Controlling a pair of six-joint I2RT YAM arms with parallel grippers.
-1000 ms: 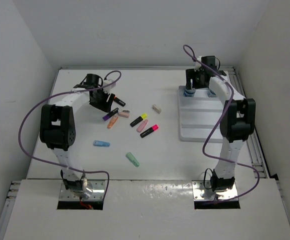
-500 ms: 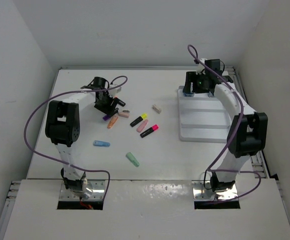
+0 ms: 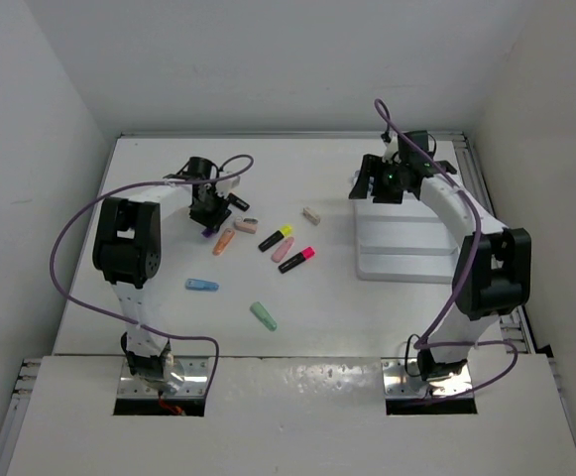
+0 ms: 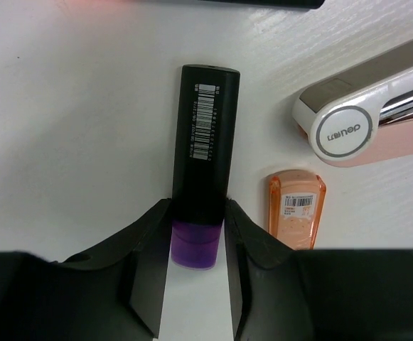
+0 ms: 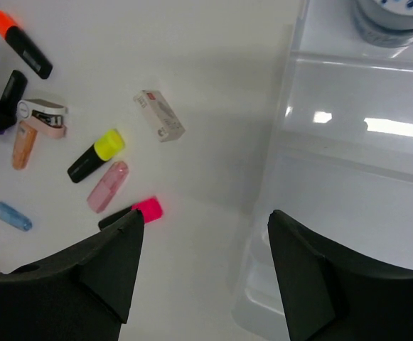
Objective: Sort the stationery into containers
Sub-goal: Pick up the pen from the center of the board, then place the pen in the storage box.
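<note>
In the left wrist view my left gripper (image 4: 197, 214) is shut on a short black marker (image 4: 202, 142), its jaws pressing both sides just above the purple end. Seen from above, that gripper (image 3: 207, 208) sits at the far left of the stationery cluster. My right gripper (image 5: 205, 217) hangs open and holds nothing, over the left edge of the white tray (image 5: 348, 177). A round blue-white pot (image 5: 394, 18) stands in the tray's far section. From above, the right gripper (image 3: 376, 184) is at the far left corner of the tray (image 3: 406, 243).
Loose on the table: orange stub (image 4: 296, 217), pink-white stapler-like piece (image 4: 369, 117), orange-ended marker (image 3: 238, 201), yellow-ended marker (image 3: 277, 236), pink stub (image 3: 284, 250), pink-ended marker (image 3: 297, 259), beige block (image 3: 311, 215), blue stub (image 3: 201, 285), green stub (image 3: 263, 315).
The left gripper has come down and closed on the purple-ended marker. The right arm has swung left from the tray's far end to its left edge, jaws still open.
</note>
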